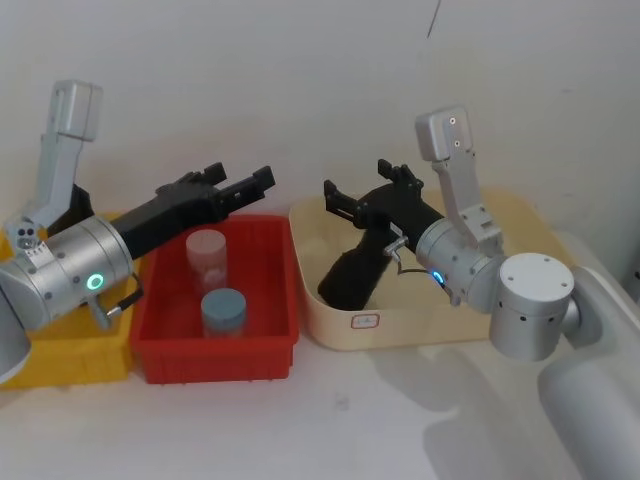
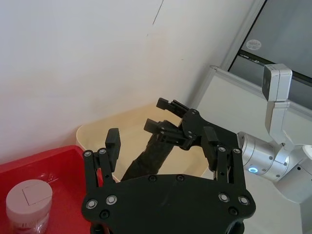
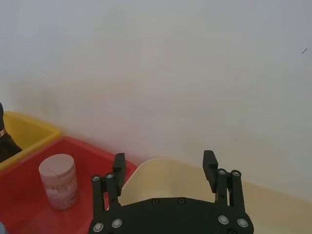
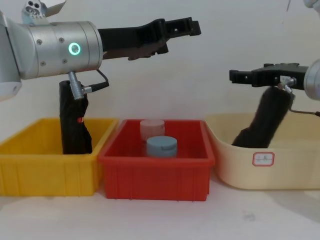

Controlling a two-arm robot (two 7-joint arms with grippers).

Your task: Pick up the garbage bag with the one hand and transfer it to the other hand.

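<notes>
Bag (image 1: 350, 275) not yet held
Left gripper (image 1: 243, 182) and right gripper (image 1: 358, 185) were seen open, empty; bag judged soft, slippery: pinch its top.

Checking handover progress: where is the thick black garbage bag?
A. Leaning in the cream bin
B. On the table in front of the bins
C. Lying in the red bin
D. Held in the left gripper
A: the garbage bag leans inside the cream bin beneath the open right gripper; the left gripper is open and empty.
</notes>
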